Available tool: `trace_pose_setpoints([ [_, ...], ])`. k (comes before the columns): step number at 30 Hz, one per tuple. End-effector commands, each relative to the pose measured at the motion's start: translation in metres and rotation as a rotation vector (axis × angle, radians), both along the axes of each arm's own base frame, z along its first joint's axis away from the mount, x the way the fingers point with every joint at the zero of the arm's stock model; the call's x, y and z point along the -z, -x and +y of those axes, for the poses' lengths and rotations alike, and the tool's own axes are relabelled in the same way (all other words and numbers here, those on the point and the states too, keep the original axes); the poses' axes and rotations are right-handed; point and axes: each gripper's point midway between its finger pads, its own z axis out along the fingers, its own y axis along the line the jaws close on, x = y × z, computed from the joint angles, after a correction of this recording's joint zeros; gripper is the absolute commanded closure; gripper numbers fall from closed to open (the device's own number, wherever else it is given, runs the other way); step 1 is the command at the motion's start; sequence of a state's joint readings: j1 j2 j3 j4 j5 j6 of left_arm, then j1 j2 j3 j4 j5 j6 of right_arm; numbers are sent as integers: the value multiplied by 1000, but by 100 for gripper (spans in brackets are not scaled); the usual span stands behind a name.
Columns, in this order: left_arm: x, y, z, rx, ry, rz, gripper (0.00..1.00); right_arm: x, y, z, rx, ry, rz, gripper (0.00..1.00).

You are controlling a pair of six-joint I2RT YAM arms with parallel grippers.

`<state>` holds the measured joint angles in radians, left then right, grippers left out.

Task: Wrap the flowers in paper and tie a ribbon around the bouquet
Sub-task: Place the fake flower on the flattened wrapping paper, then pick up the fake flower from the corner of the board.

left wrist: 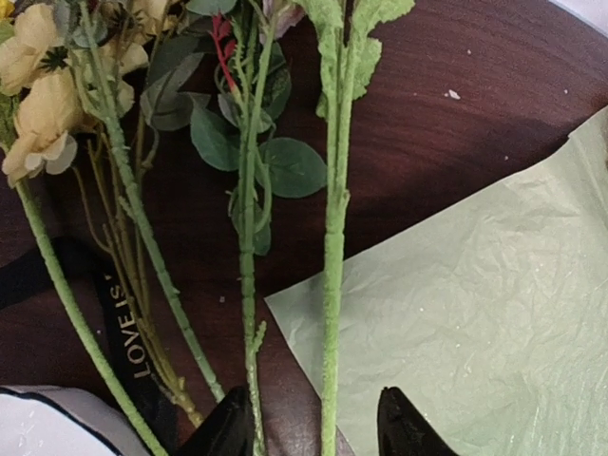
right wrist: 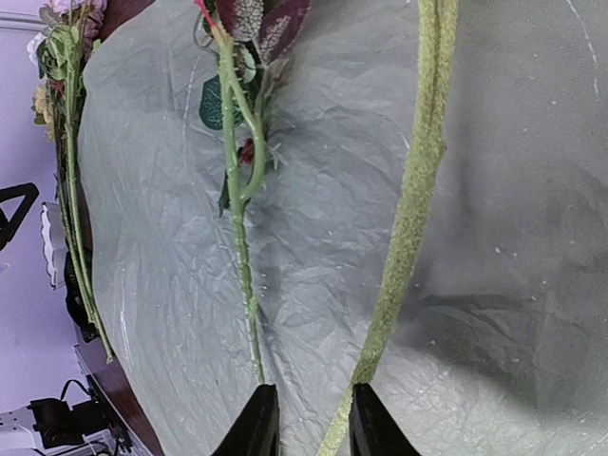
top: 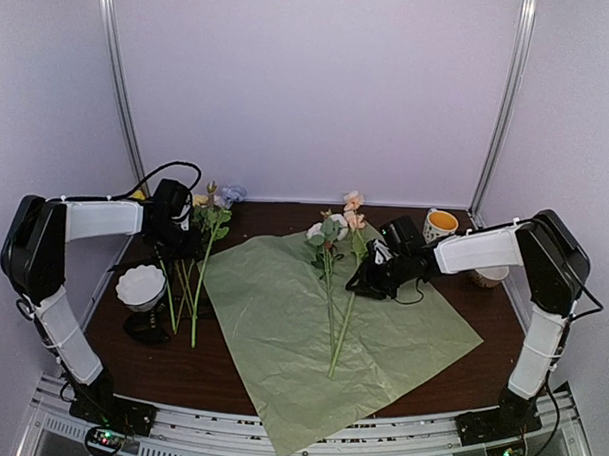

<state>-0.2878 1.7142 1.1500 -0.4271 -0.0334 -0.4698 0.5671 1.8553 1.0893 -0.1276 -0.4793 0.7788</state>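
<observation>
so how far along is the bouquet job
Done: the paper lies flat with a few flowers on it. In hand: the left gripper straddles another stem. Left: the remaining flowers, the wrapping, and the ribbon, untied.

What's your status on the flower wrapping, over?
Left gripper open around fuzzy green stem. Right gripper open over crinkled pale green paper, two flower stems on it. Nothing blocking.

Pale capitals printed along the black ribbon (left wrist: 131,344), lying at the left of the dark surface (left wrist: 475,114), read "LOVE IS"; further lettering is hidden.
</observation>
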Motion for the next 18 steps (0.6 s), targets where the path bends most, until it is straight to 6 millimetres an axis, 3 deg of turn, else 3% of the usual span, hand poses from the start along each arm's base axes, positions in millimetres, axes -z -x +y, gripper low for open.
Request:
trace_pose_setpoints([
  [1, 12, -17, -8, 51, -4, 13, 51, -19, -5, -15, 0, 90, -71, 71],
  [5, 34, -19, -8, 53, -24, 67, 52, -26, -1, -24, -27, 159, -93, 68],
  [11, 56, -25, -13, 71, -26, 117, 63, -33, 4, -26, -50, 171, -110, 68],
  [15, 62, -26, -14, 74, -29, 133, 80, -34, 7, -27, -52, 169, -112, 68],
  [18, 60, -24, -12, 65, -29, 134, 99, -35, 9, -29, -53, 172, -113, 68],
])
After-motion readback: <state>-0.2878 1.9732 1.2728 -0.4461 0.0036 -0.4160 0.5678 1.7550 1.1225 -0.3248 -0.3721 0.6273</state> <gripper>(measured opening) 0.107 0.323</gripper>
